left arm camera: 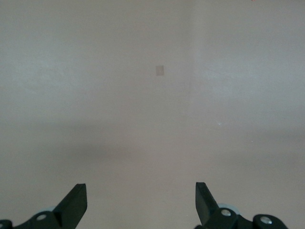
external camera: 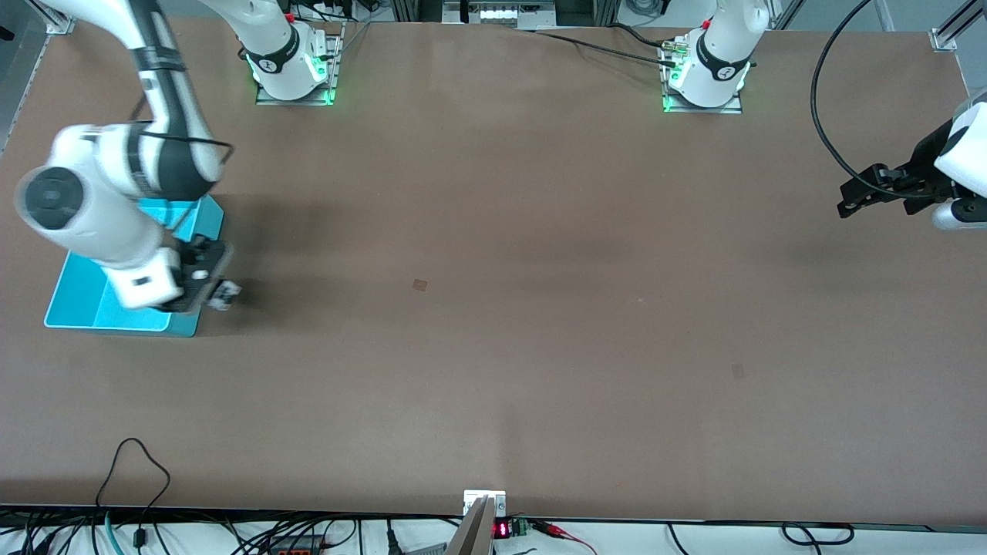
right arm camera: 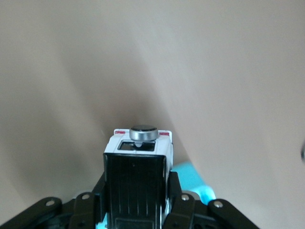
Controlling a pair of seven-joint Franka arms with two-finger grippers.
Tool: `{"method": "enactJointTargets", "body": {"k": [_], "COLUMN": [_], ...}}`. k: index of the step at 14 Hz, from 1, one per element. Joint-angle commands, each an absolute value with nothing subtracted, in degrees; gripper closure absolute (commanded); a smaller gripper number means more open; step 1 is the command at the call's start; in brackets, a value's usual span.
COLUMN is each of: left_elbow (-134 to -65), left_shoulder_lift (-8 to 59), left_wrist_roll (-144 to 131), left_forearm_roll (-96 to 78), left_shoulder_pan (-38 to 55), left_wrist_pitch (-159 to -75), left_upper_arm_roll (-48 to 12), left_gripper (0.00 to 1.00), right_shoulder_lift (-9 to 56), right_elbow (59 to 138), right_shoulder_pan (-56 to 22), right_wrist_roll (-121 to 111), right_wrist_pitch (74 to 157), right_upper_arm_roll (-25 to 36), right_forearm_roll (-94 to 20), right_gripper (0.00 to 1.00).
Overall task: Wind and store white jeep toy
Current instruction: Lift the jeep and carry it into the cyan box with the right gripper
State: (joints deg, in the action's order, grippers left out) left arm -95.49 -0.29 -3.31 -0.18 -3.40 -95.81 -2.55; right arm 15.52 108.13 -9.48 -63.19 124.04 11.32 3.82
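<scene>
My right gripper [external camera: 218, 290] is shut on the white jeep toy [right arm camera: 137, 177], a small white car with a black ribbed roof panel and a round grey spare wheel at its end. It holds the jeep over the rim of the cyan bin [external camera: 81, 304] at the right arm's end of the table. In the front view the jeep [external camera: 228, 294] pokes out past the bin's edge. A corner of the bin [right arm camera: 190, 177] shows beside the jeep in the right wrist view. My left gripper [external camera: 852, 202] is open and empty, up over the left arm's end of the table, waiting; its fingertips [left arm camera: 76, 200] stand wide apart.
The brown table [external camera: 493, 308] carries a small dark patch [external camera: 419, 285] near its middle and another [external camera: 738, 371] toward the left arm's end. A black cable [external camera: 829, 116] hangs by the left arm. Cables lie along the near edge.
</scene>
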Motion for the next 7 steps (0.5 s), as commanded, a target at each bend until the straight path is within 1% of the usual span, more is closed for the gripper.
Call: {"method": "enactJointTargets", "body": {"k": [1,5,7], "left_elbow": [-96.33,-96.33,-96.33], "left_shoulder_lift": [-1.41,-1.41,-1.49], "left_wrist_roll": [-2.29,-2.29,-2.46], "left_forearm_roll": [-1.14,-1.14,-1.14], "left_shoulder_pan": [-4.13,-3.08,-2.81], "left_wrist_pitch": [-95.36,-95.36,-95.54], "left_upper_arm_roll": [-3.25,-2.55,-2.55], "left_gripper": [0.00,0.00,0.00], "right_shoulder_lift": [14.41,14.41,15.20], "right_elbow": [109.25,109.34,109.51], "right_shoulder_pan": [-7.47,-6.77,-5.19], "right_wrist_roll": [-59.43,-52.75,-48.54], "right_wrist_pitch": [123.57,121.91,122.52], "right_upper_arm_roll": [14.49,18.71,19.95], "right_forearm_roll": [3.60,3.52,3.52], "right_gripper": [0.97,0.97,0.97]}}
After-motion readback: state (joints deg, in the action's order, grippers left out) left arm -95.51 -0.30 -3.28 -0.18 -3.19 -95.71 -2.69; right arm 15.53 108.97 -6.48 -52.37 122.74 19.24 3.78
